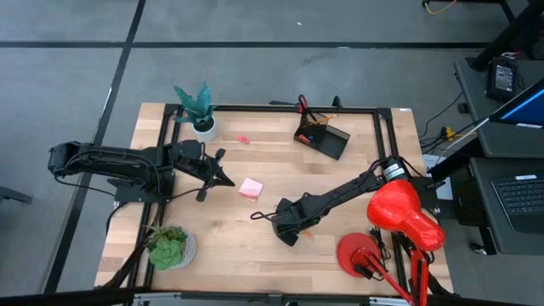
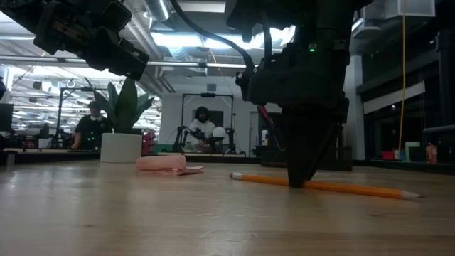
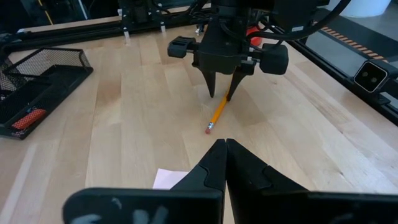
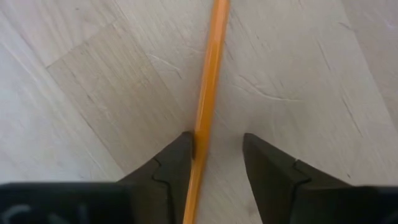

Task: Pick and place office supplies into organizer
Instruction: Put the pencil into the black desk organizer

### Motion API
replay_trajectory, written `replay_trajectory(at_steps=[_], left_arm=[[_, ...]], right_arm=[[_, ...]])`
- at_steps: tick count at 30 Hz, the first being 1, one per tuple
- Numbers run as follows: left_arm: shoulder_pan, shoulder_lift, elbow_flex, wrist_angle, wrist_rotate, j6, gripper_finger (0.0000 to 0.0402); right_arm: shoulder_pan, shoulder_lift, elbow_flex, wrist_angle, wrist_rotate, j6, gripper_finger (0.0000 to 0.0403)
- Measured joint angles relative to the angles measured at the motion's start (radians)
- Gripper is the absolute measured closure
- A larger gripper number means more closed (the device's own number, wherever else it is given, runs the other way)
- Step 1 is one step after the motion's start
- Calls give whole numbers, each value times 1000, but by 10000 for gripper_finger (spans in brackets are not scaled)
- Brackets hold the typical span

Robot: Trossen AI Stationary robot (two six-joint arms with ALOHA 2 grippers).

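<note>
An orange pencil (image 3: 217, 115) lies flat on the wooden table, right of centre. My right gripper (image 4: 217, 149) points down over its shaft, open, with one finger on each side and the tips at the table (image 2: 302, 183). My left gripper (image 3: 225, 146) is shut on nothing and hovers left of centre (image 1: 228, 180), beside a pink sticky-note pad (image 1: 250, 188) that lies flat. The black mesh organizer (image 1: 323, 138) stands at the far side with a red item (image 3: 28, 118) in it. A tiny red eraser (image 1: 244, 139) lies to the left of the organizer. My right gripper comes from above, fingers across the pencil. One finger's inner side (image 4: 183, 152) lies against the side of the pencil's shaft (image 4: 200, 134), about midway along it. The other finger (image 4: 264, 155) stands clear of it. The pencil rests flat on the table.
A white pot with a plant (image 1: 197, 110) stands at the far left, and a second plant (image 1: 172, 246) at the near left. A red desk lamp (image 1: 399, 221) fills the near right corner. Bare wood lies between the pencil and the organizer. People sit in the room behind.
</note>
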Motion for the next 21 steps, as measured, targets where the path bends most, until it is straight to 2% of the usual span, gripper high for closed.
replay_trajectory(at_steps=[11, 21], left_arm=[[0, 0, 0, 0, 0, 0, 400], [0, 0, 0, 0, 0, -3, 399]], right_arm=[[-2, 0, -2, 52, -17, 1, 318], [-1, -4, -33, 105, -17, 26, 309]])
